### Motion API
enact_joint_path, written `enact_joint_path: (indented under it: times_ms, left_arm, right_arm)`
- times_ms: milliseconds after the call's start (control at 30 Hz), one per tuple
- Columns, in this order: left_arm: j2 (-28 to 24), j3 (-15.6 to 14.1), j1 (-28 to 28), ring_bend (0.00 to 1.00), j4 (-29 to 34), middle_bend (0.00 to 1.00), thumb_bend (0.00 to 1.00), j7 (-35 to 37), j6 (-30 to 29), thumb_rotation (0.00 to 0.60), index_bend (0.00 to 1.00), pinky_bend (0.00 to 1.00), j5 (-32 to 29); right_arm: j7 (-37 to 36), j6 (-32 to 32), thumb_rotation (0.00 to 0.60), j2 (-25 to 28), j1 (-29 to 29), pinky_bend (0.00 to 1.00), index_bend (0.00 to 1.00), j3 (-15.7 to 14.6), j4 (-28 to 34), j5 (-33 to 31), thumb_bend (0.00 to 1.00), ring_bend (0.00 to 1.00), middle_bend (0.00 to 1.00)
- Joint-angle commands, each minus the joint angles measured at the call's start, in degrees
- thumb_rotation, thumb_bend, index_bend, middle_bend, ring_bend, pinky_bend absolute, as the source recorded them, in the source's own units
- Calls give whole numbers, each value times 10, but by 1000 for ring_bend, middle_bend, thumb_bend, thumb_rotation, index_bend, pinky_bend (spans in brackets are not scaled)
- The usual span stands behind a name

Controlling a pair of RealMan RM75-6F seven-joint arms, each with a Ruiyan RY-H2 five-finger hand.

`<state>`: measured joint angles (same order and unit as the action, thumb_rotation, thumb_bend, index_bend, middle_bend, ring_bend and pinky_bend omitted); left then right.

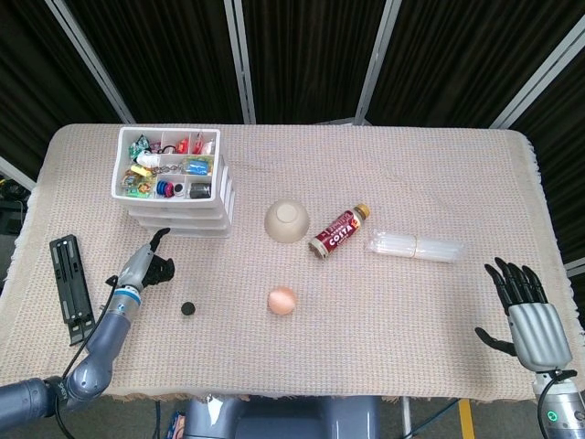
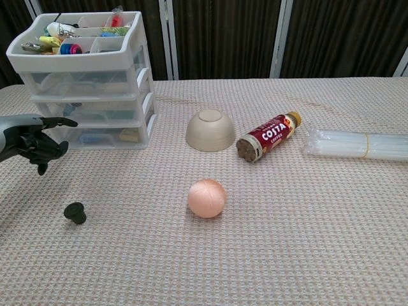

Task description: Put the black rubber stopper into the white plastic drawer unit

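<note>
The black rubber stopper (image 1: 187, 308) (image 2: 74, 212) lies on the woven tablecloth, in front of the white plastic drawer unit (image 1: 175, 195) (image 2: 89, 89). The unit has three closed drawers and an open top tray full of small items. My left hand (image 1: 146, 267) (image 2: 29, 140) hovers above the cloth just left of and behind the stopper, fingers apart, holding nothing. My right hand (image 1: 527, 314) hovers over the table's near right corner, fingers spread and empty; the chest view does not show it.
An upturned beige bowl (image 1: 286, 220), a COSTA bottle on its side (image 1: 336, 232), a pack of clear tubes (image 1: 414, 246) and a peach ball (image 1: 282, 300) lie mid-table. A black strip (image 1: 69, 287) lies by the left edge.
</note>
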<state>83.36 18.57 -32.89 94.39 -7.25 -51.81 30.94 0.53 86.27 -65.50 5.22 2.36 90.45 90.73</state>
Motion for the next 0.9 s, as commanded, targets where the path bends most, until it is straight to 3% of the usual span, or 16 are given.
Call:
enact_joint_path:
  times_ms: [33,633,900]
  left_arm:
    - [9,2,-9,868,-9,909,676,-1,2,600,17,655,-2]
    - [59,10,-37,869,-25,911,674,31,3,600,147,655,-7]
    - [77,13,-42,871,-33,913,674,46,-4,600,151,655,10]
  right_arm:
    - [0,0,600,0,0,0,61,0,0,0,57,0,0]
    - [-7,-7,600,5,1,0,61,-1,6,-4,57,0,0]
    - [-6,-7,600,7,1,0,61,-2,7,-4,58,0,0]
